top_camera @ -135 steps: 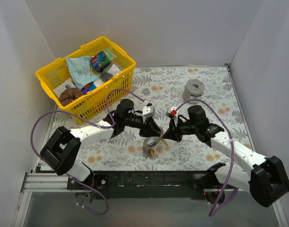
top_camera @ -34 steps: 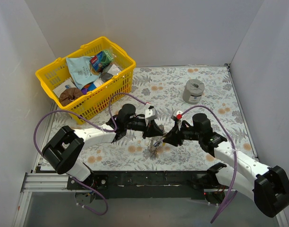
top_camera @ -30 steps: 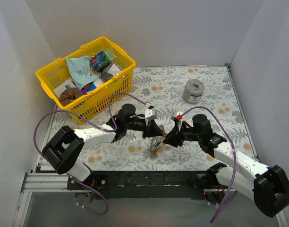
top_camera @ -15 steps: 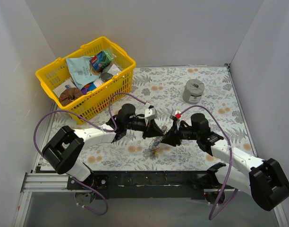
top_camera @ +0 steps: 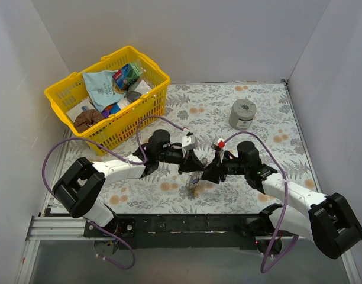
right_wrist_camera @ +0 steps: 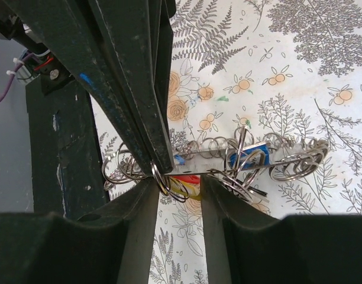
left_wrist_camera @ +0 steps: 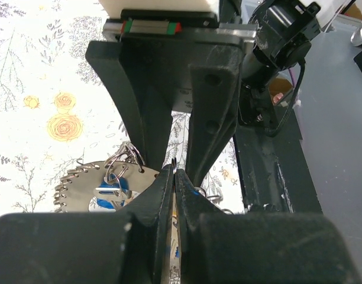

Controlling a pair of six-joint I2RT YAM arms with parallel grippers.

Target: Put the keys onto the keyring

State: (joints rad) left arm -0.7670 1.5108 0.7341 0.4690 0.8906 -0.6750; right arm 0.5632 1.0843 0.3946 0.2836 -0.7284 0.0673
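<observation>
The keyring [right_wrist_camera: 213,158] stands on edge above the table, its toothed silver rim [left_wrist_camera: 80,180] hung with several small split rings. A blue key [right_wrist_camera: 256,151] lies against its face, also showing as the blue key [left_wrist_camera: 114,188] in the left wrist view. My left gripper [left_wrist_camera: 174,171] is shut, pinching a thin split ring at the disc's rim. My right gripper [right_wrist_camera: 178,192] stands open right below, its fingertips either side of a split ring [right_wrist_camera: 164,178]. A red key [right_wrist_camera: 190,179] and a yellow key [right_wrist_camera: 193,190] show in the gap. From above, both grippers [top_camera: 194,164] [top_camera: 206,173] meet over the bunch [top_camera: 191,182].
A yellow basket [top_camera: 62,94] full of packets stands at the back left. A grey cylindrical roll [top_camera: 242,113] stands at the back right. The table's black front rail [right_wrist_camera: 57,160] lies close beside the keyring.
My right arm has opened its gripper at the keyring bunch. The left arm and the keyring have stayed put.
</observation>
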